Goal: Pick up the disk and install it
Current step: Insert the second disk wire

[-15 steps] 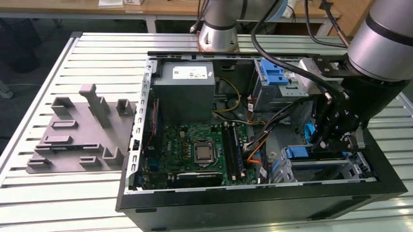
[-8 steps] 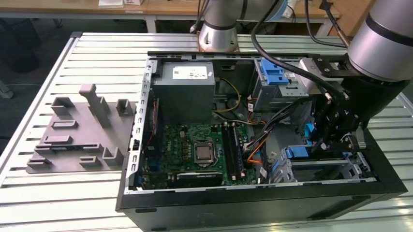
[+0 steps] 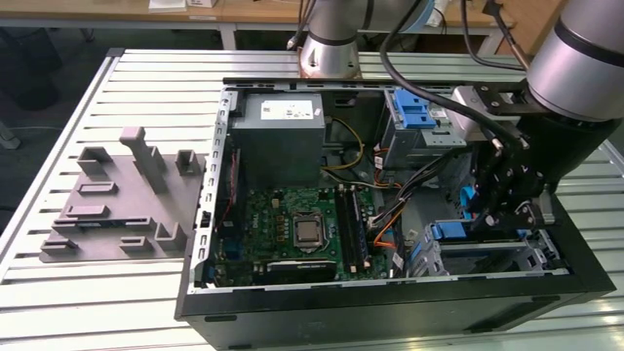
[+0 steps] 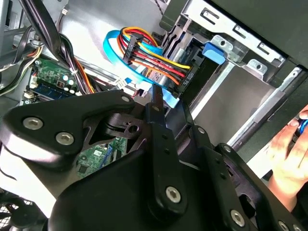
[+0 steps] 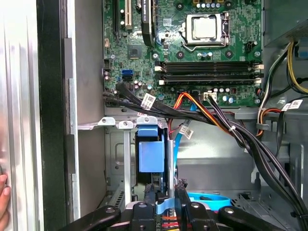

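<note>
One arm, one pincer (image 3: 507,219), one open computer case (image 3: 390,307) on the slatted table (image 3: 58,292), and a grey moulded fixture (image 3: 117,197) lying beside the case toward the exterior view's left. Inside the case there is one motherboard (image 3: 302,227) with one processor in its socket (image 3: 309,232), one grey power-supply box (image 3: 278,139) at the far end, and one drive cage with a blue latch (image 3: 414,117) next to it.

The exterior view has the pincer low in the case's near corner on the exterior view's right, over the lower drive bay (image 3: 487,248). The first wrist view looks straight down there: the pincer (image 5: 165,202) is part open around a thin blue piece standing up between its tips, just under a blue tab (image 5: 151,156) of the disk (image 5: 153,180), which sits in that bay; whether it is fully seated, I cannot tell. The second wrist view adds a bundle of red, yellow and orange cables (image 4: 154,60) plugged in beside a blue clip (image 4: 214,52), and a person's hand (image 4: 288,154) at the case's outer wall. Fingertips (image 5: 4,202) also peek in at the first wrist view's edge.
</note>
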